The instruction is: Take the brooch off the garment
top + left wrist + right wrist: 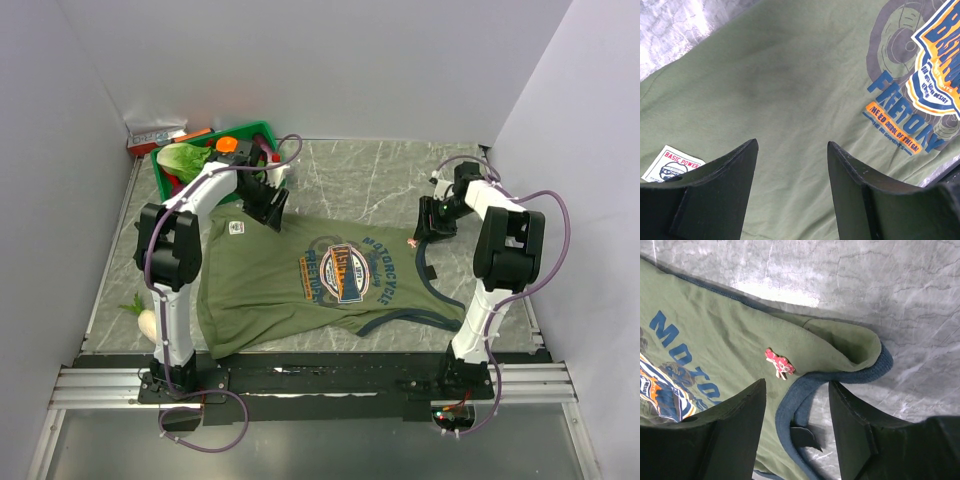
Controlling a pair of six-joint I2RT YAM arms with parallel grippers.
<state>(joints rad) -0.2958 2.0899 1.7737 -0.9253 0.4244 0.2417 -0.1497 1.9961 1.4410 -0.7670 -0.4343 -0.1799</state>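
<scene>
Pale grey walls point(300, 60) close in a grey marbled counter point(360, 180) on three sides, and the arms' rail point(320, 385) runs along the near edge. On my feed the shirt point(290, 290) lies spread flat across the middle of the counter. Its graphic point(345, 270) faces up and its white label point(236, 227) sits toward the left end.

The brooch point(779, 363) is pinned to green cloth at the shirt's right end, just beside the navy trim, where a strap folds over onto bare counter. My right tool point(797, 382) hangs over that spot with its fingers apart and nothing between them; the brooch shows just beyond the tips. My left tool point(792, 145) is also spread wide and grips nothing, over plain green cloth between label and graphic.

Off in the far left corner stands a green bin point(250, 127) with lettuce point(185, 158) in it and a red-and-white box point(155, 135) behind. A white vegetable point(146, 320) lies on the counter by the left arm.
</scene>
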